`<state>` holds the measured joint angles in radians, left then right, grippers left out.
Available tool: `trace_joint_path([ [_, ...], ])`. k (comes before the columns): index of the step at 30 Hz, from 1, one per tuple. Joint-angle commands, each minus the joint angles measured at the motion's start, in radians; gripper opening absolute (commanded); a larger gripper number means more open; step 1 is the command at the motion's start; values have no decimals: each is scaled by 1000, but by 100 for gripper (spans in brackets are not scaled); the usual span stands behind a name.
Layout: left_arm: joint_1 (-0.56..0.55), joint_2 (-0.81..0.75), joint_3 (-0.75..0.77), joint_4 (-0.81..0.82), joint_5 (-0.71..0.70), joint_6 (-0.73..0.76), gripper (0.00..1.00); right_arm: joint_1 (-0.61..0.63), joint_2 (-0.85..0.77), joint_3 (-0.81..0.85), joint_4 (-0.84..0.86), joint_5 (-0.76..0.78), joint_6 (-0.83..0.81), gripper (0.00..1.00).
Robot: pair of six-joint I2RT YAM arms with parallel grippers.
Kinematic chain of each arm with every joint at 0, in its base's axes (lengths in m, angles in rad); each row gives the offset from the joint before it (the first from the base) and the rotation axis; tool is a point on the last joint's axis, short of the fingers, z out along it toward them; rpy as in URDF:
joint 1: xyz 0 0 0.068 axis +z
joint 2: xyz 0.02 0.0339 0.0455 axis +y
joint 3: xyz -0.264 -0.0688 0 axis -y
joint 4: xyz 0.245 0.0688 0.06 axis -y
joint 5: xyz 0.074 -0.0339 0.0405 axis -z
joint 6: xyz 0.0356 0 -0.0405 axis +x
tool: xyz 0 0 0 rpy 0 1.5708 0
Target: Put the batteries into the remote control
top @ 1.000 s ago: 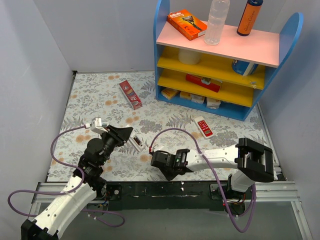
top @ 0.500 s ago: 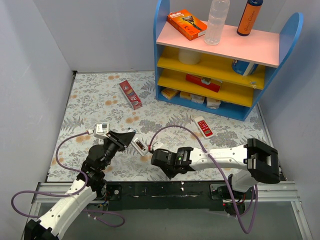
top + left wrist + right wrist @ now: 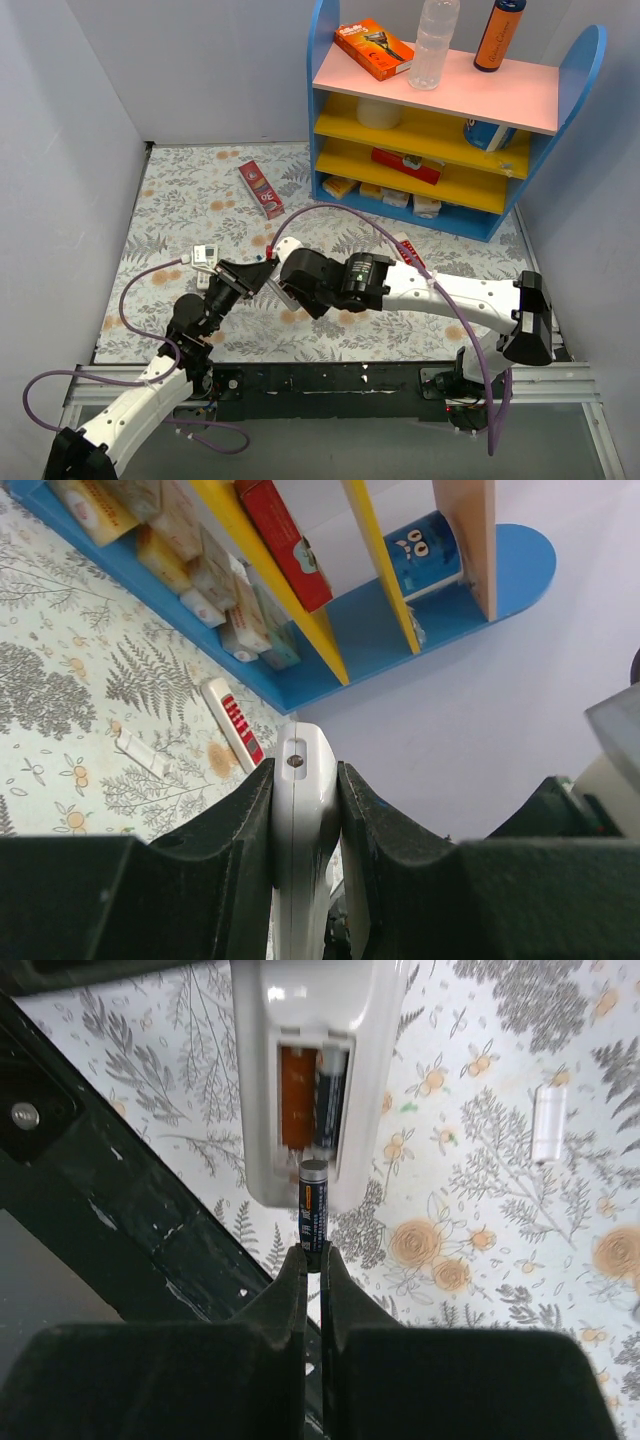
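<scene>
My left gripper (image 3: 303, 780) is shut on the white remote control (image 3: 300, 800), which it clamps edge-on well above the floral mat. In the right wrist view the remote control (image 3: 300, 1020) shows its open battery bay. One of the batteries (image 3: 331, 1095) lies in the bay's right slot, and the left slot shows bare orange. My right gripper (image 3: 313, 1252) is shut on another of the batteries (image 3: 313, 1200), held by its lower end, its top at the bay's near edge. From above, the right wrist (image 3: 310, 280) covers the remote beside the left gripper (image 3: 248, 276).
A loose white cover piece (image 3: 545, 1120) lies on the mat to the right. A red-faced remote (image 3: 232, 718) lies further out. A small white device (image 3: 205, 254) and a red box (image 3: 261, 189) lie to the left. The blue and yellow shelf (image 3: 430, 150) stands at the back right.
My right arm has risen from the mat's near edge and swung left over the remote, and its jaws have closed. The left gripper and remote shifted slightly nearer.
</scene>
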<state>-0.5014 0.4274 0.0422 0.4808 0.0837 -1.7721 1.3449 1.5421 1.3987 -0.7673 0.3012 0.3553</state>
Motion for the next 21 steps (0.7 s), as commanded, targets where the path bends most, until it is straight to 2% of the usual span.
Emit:
trace_joint_path([
  [1,-3,28,-84,125,40,-13,0,-12,38,138,-86,23,-75,1],
  [10,-3,76,-94,183,53,-18,0,-33,151,301,-174,-13,-105,1],
  [21,-3,94,-114,222,64,-38,0,-53,246,400,-224,-10,-116,1],
])
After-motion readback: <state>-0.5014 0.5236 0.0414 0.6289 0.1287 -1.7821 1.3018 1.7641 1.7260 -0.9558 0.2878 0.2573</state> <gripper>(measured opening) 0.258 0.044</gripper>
